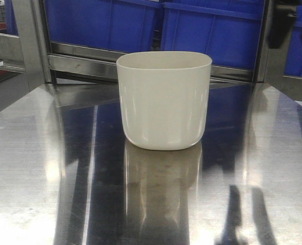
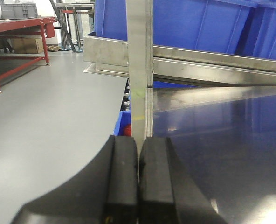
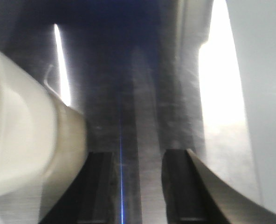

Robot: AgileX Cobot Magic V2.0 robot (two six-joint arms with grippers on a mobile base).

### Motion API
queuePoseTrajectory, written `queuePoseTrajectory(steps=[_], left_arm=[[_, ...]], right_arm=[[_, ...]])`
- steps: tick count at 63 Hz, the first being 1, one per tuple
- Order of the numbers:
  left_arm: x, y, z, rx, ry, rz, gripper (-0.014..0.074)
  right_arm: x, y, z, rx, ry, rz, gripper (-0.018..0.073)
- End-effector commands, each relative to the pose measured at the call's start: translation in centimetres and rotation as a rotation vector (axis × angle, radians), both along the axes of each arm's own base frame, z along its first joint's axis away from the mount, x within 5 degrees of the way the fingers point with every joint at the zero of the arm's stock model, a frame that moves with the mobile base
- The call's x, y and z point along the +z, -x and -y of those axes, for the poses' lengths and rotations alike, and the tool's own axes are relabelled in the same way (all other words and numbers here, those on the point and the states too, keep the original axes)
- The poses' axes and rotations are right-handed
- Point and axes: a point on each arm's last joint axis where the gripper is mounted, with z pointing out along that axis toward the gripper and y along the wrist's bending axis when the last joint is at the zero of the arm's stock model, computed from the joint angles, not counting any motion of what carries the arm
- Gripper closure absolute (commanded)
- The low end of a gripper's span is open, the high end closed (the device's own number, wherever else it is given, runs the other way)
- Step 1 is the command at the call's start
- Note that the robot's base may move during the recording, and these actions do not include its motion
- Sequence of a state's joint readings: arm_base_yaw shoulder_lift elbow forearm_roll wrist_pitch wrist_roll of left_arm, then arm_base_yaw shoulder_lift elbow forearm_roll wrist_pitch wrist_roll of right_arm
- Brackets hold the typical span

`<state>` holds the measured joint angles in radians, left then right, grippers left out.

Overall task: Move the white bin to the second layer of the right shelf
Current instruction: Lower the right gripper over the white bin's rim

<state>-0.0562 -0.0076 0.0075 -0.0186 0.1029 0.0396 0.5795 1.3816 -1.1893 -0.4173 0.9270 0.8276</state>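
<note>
Cream-white and glossy, the white bin [image 1: 164, 102] is shown in the front-facing view standing upright and untouched near the middle of the mirror-like steel bench [image 1: 49, 168], with ribbed blue crates [image 1: 212, 30] racked behind it; neither tool is clearly made out here. In the left wrist view, the left tool [image 2: 138, 142] is seen with its black pads pressed together and nothing held, poised at the bench's edge with a steel post [image 2: 140, 70] directly ahead of it. A few small rollers [image 2: 126, 97] are glimpsed beside that post, but whether they belong to the right shelf second layer cannot be told. In the right wrist view, which is blurred, the right tool [image 3: 135, 161] is seen parted to a moderate gap with only bare bench between its fingers; the bin lies just to the left of it, close beside the left finger, not within the gap. The pick-up is judged not yet begun. Trouble could be caused by that offset: if the tool were lowered or closed as it stands, no wall would be caught, and the bin could be nudged sideways across the slick steel. A slip is also to be feared from the smooth, tapering walls, and a knock against the post from the left tool.
</note>
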Motion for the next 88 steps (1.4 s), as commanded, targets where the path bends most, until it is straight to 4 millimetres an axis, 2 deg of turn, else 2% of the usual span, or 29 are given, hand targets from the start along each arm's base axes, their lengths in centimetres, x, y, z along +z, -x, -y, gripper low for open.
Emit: queuePoseTrajectory(steps=[1,7,15,25,45,69,81,85,88], left_arm=[[-0.1,0.0,0.0,0.001,0.017,0.071,0.0512],[-0.1,0.0,0.0,0.001,0.017,0.071,0.0512],[-0.1,0.0,0.0,0.001,0.017,0.071,0.0512],[-0.1,0.0,0.0,0.001,0.017,0.071,0.0512],[-0.1,0.0,0.0,0.001,0.017,0.071,0.0512],[-0.1,0.0,0.0,0.001,0.017,0.071,0.0512],[-0.1,0.0,0.0,0.001,0.017,0.071,0.0512],[-0.1,0.0,0.0,0.001,0.017,0.071,0.0512],[-0.1,0.0,0.0,0.001,0.017,0.071,0.0512]], right_arm=[[2.7,-0.7,-1.3,0.019,-0.013,0.067,0.0210],[3.9,-1.4,-2.6,0.018,-0.013,0.058,0.0210],[4.0,-2.3,-4.2,0.026,-0.018,0.036,0.0210],[4.2,-2.6,-6.0,0.060,-0.065,0.030,0.0210],[2.5,-3.6,-6.9,0.064,-0.043,-0.001,0.0210],[-0.4,-5.3,-8.0,0.062,-0.019,-0.055,0.0210],[-0.9,-5.5,-8.1,0.061,-0.017,-0.065,0.0211],[-0.9,-5.5,-8.1,0.061,-0.019,-0.064,0.0252],[-0.9,-5.5,-8.1,0.060,-0.022,-0.068,0.0334]])
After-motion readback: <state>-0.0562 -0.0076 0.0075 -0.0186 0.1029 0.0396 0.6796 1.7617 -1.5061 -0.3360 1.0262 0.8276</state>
